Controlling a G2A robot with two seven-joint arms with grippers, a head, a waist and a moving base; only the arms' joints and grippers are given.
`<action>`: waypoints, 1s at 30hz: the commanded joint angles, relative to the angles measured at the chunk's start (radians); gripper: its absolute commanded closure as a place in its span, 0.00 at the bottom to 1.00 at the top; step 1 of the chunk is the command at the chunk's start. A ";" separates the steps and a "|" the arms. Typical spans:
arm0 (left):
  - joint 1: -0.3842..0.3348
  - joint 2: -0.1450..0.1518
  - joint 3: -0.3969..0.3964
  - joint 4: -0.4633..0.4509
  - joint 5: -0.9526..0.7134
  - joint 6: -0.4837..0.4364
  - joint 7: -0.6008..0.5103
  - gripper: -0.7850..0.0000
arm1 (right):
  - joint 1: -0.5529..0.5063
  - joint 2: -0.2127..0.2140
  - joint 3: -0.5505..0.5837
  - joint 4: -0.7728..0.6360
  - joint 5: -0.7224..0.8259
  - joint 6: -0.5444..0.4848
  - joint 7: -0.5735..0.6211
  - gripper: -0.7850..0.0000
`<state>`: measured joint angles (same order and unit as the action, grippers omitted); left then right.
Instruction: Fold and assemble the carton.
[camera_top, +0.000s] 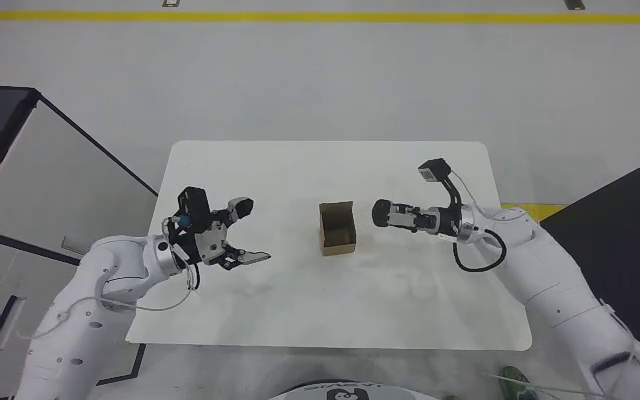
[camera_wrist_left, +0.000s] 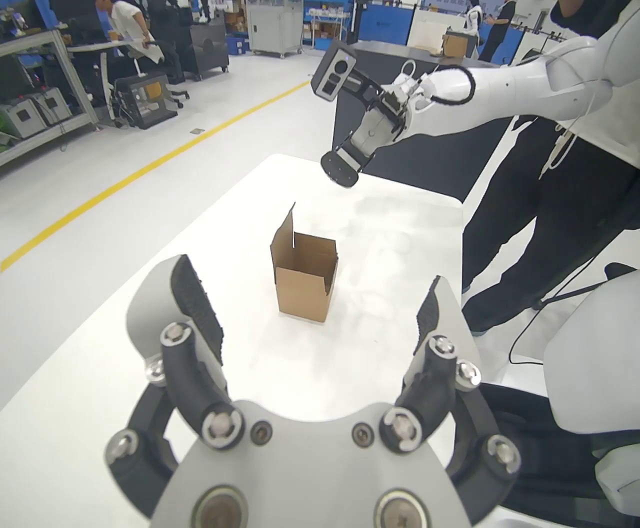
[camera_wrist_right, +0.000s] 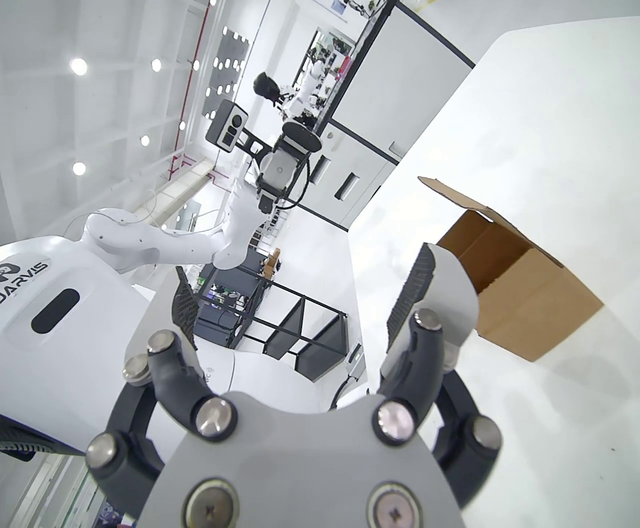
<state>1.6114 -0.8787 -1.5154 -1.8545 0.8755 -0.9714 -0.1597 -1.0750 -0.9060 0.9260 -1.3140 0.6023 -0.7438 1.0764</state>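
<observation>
The left arm and right arm wear smooth white shells with rounded joints. Each wrist ends in a grey metal plate studded with silver screws, with black linkages and white jaws lined with ribbed black pads. A black boxed camera sits on a bracket at twelve o'clock from the right wrist. A black cable loops beside that wrist. The white torso bears a black oval window and dark lettering.

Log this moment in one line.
carton upright on table, top open | left gripper open, apart from carton | right gripper open, apart from carton
</observation>
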 joint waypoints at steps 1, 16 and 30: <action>0.001 0.000 -0.001 0.000 0.001 -0.001 0.010 1.00 | 0.000 0.000 0.000 -0.001 -0.002 -0.002 -0.002 1.00; -0.173 -0.048 0.318 0.101 0.007 0.069 -0.031 1.00 | 0.020 -0.024 -0.023 0.114 -0.074 0.109 -0.101 1.00; -0.299 -0.083 0.445 0.215 0.010 0.110 -0.023 1.00 | 0.085 -0.064 -0.088 0.214 -0.125 0.155 -0.101 1.00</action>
<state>1.3120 -0.9619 -1.0702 -1.6393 0.8856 -0.8615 -0.1828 -0.9900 -0.9704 0.8381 -1.1003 0.4768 -0.5890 0.9761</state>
